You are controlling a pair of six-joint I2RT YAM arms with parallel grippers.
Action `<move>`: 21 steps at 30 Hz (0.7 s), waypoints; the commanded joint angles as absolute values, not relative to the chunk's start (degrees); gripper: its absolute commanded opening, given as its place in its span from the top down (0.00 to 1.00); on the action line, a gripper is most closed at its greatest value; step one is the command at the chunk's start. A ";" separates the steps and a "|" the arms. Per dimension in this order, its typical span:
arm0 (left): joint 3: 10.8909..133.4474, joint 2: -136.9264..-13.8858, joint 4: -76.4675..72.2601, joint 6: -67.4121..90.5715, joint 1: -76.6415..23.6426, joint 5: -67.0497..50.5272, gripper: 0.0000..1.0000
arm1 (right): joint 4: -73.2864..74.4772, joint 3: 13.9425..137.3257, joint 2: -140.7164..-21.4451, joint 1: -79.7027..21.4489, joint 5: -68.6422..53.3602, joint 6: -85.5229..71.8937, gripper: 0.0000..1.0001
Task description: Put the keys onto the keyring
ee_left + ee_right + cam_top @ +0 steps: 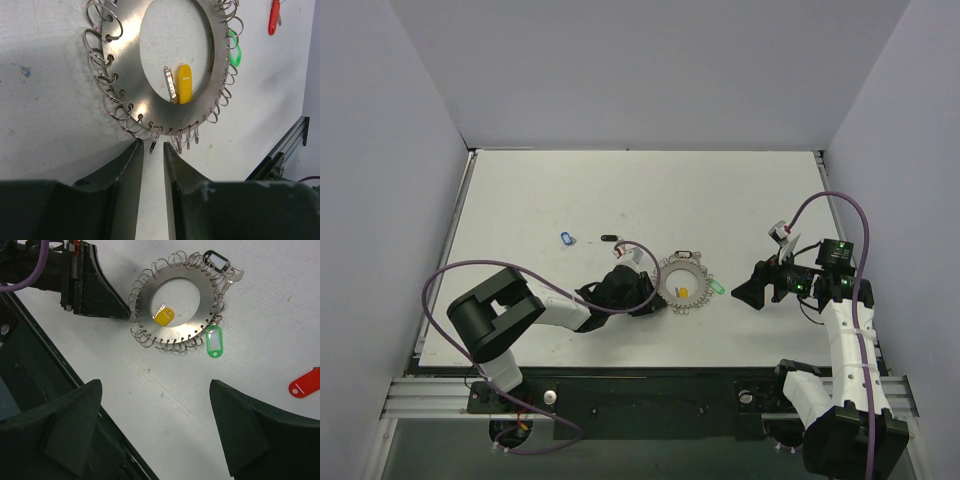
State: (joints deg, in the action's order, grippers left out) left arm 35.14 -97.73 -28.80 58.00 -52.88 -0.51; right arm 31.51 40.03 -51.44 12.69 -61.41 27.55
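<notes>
The keyring (665, 283) (202, 300) (125, 65) lies flat mid-table. A yellow key (184, 82) (164, 316) (682, 291) rests inside its open centre. A green tag (213, 342) (235, 54) (717, 287) touches its right rim and a black tag (216, 260) (685, 256) its far rim. My left gripper (151, 146) (650, 298) (129, 316) is at the ring's left edge, open by a narrow gap, with one wire loop between the tips untouched. My right gripper (155, 385) (740, 292) stands wide open, right of the ring. A red key (305, 382) (273, 17) lies beside it.
A blue key (568, 238) and a black key (610, 238) lie apart on the table, left of and beyond the ring. The metal rail (620, 395) runs along the near edge. White walls enclose the table on three sides.
</notes>
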 commanded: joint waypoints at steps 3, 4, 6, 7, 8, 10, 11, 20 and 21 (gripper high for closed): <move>37.71 -98.61 -29.09 56.43 -53.35 -0.88 0.69 | 32.34 39.81 -51.94 12.39 -62.32 29.00 0.17; 37.53 -98.79 -29.27 56.43 -53.44 -0.88 0.70 | 32.26 39.81 -51.94 12.39 -62.31 29.00 0.17; 37.70 -99.05 -29.79 56.51 -53.44 -1.05 0.73 | 32.34 39.81 -52.03 12.39 -62.23 29.00 0.17; 37.79 -99.40 -29.88 56.43 -53.52 -1.14 0.75 | 32.34 39.81 -52.12 12.39 -62.31 29.00 0.17; 37.97 -99.49 -29.88 56.43 -53.53 -1.23 0.76 | 32.26 39.81 -52.12 12.39 -62.31 29.00 0.17; 38.23 -99.67 -29.80 56.43 -53.70 -1.41 0.78 | 32.34 39.73 -52.03 12.39 -62.31 29.00 0.17; 38.32 -99.58 -29.71 56.34 -53.70 -1.23 0.78 | 32.34 39.73 -52.03 12.39 -62.31 29.00 0.17; 38.85 -98.09 -27.34 55.99 -53.70 -0.53 0.89 | 32.34 39.81 -51.94 12.39 -62.40 29.00 0.17; 39.02 -98.09 -27.16 55.90 -53.70 -0.88 0.92 | 32.34 39.81 -51.86 12.39 -62.40 29.00 0.17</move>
